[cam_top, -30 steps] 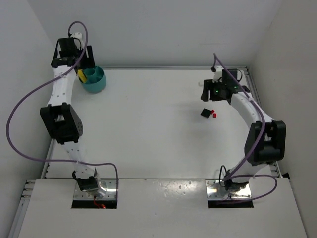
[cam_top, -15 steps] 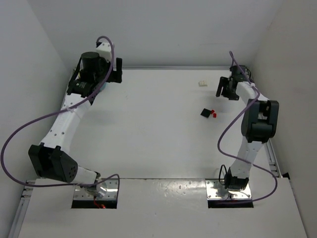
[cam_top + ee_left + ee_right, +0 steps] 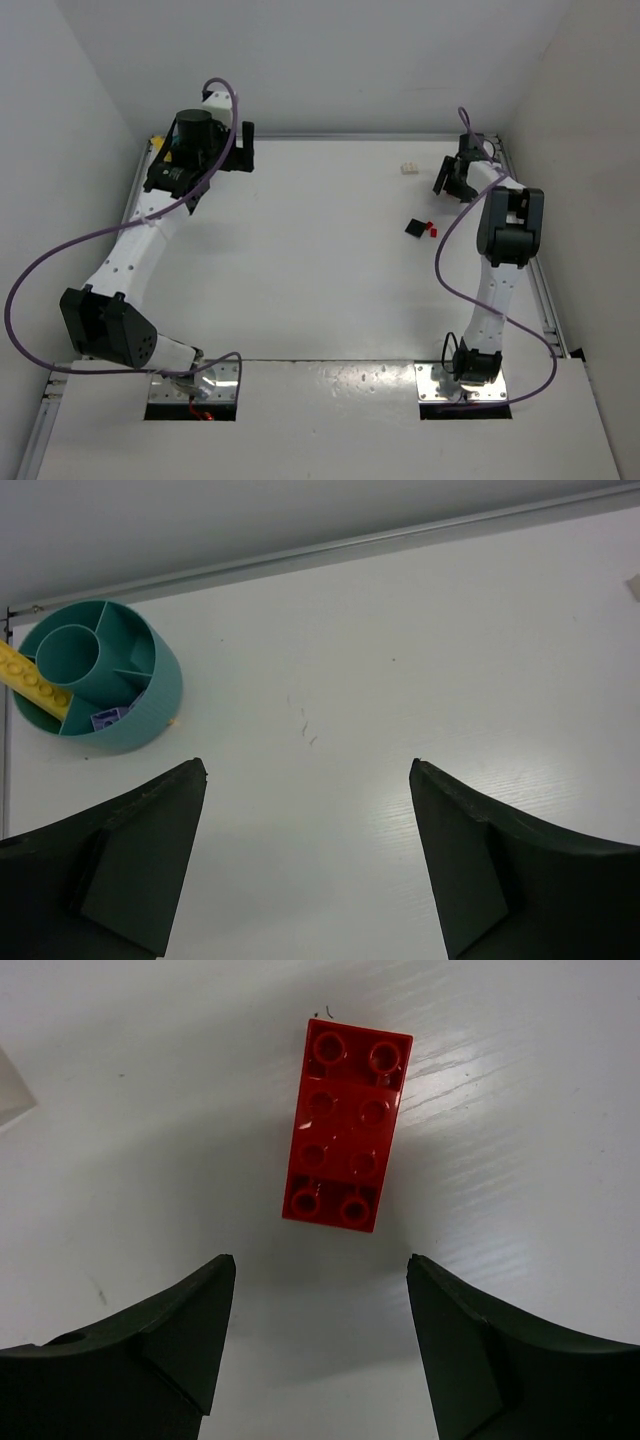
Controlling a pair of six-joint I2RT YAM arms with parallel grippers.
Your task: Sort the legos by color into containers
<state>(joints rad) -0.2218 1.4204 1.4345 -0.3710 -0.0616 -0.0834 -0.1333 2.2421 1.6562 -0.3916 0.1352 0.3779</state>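
Status, by clock face. Holding left gripper [image 3: 308, 767] wide open over the table [image 3: 400, 660] near its eleven o'clock corner, gripping nothing. Facing teal bowl [image 3: 150, 695] at ten o'clock from that claw, well apart from both fingers. Showing yellow lego [image 3: 30, 680] leaning out past the bowl's rim at nine o'clock, and purple lego [image 3: 105, 718] lying in the compartment at five o'clock from the central ring [image 3: 75, 655]. Holding right gripper [image 3: 320, 1260] open too, near the table's two o'clock corner, clamping nothing. Looking down on red lego [image 3: 347, 1125], lying flat, studs up, at twelve o'clock from the parted fingers, apart from both. Seeing, from above, cream-white lego [image 3: 407, 168] at nine o'clock from right gripper, and black lego [image 3: 413, 227] with small red lego [image 3: 432, 231] just beside it at seven o'clock; not telling whether that red one is the wrist view's.
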